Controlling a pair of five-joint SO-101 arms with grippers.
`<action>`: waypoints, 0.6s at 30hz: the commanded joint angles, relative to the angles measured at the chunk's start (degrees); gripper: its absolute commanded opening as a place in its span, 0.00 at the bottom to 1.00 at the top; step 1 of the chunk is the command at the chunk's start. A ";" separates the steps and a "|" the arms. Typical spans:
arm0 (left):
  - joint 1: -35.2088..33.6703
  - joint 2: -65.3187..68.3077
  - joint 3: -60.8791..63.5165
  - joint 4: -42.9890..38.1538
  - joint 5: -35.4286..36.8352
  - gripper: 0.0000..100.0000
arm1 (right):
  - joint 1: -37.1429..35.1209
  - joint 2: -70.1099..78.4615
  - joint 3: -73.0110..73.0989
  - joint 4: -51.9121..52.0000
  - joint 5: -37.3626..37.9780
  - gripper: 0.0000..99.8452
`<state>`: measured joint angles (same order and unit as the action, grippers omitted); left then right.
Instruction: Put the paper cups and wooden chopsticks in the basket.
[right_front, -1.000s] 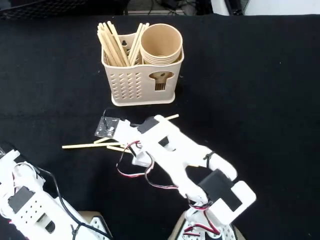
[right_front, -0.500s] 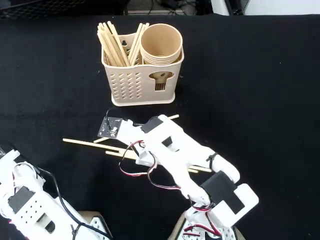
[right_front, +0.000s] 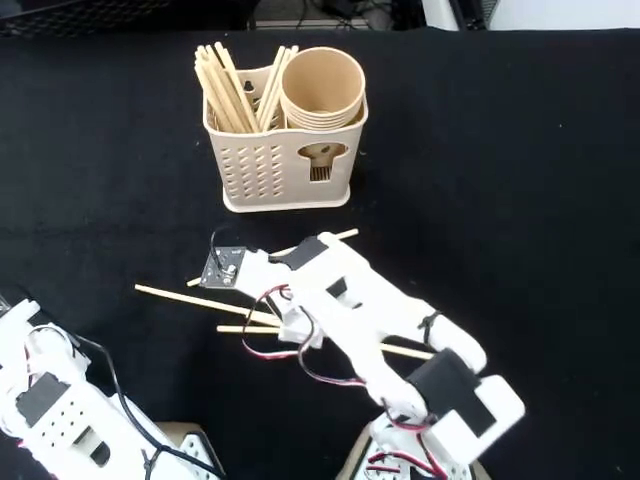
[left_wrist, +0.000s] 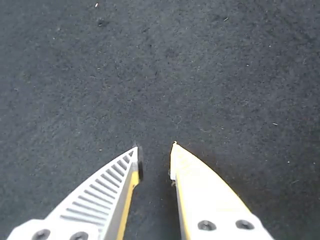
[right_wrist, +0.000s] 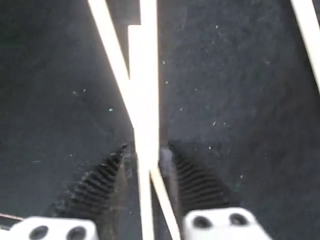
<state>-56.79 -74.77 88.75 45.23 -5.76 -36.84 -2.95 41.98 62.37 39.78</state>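
Spreading black, the surface (right_front: 520, 150) carries the basket (right_front: 285, 165) near its far edge, paper cups (right_front: 322, 85) inside. Mid-surface lie loose chopsticks (right_front: 180, 297), long axes roughly left to right, unheld between the jaws of the right arm (right_front: 340, 290). The jaws of the left arm (right_front: 50, 400) hang narrowly parted.

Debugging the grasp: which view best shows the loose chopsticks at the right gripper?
Right wrist view: the loose chopsticks pass crossed between the right gripper's fingers. High view shows their ends sticking out from under the arm. Left wrist view faces the table elsewhere.
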 joint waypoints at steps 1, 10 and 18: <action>0.04 -0.70 -3.12 -0.97 0.44 0.12 | -1.85 -4.44 2.24 0.62 0.44 0.22; 0.04 -0.70 -3.12 -0.79 0.44 0.12 | -5.01 -6.99 7.87 -4.84 0.35 0.16; 0.04 -0.70 -3.12 -0.79 0.44 0.12 | -5.27 -1.98 2.59 -7.21 0.00 0.16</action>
<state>-56.79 -74.77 88.75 45.23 -5.76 -40.97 -6.81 48.92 57.10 39.87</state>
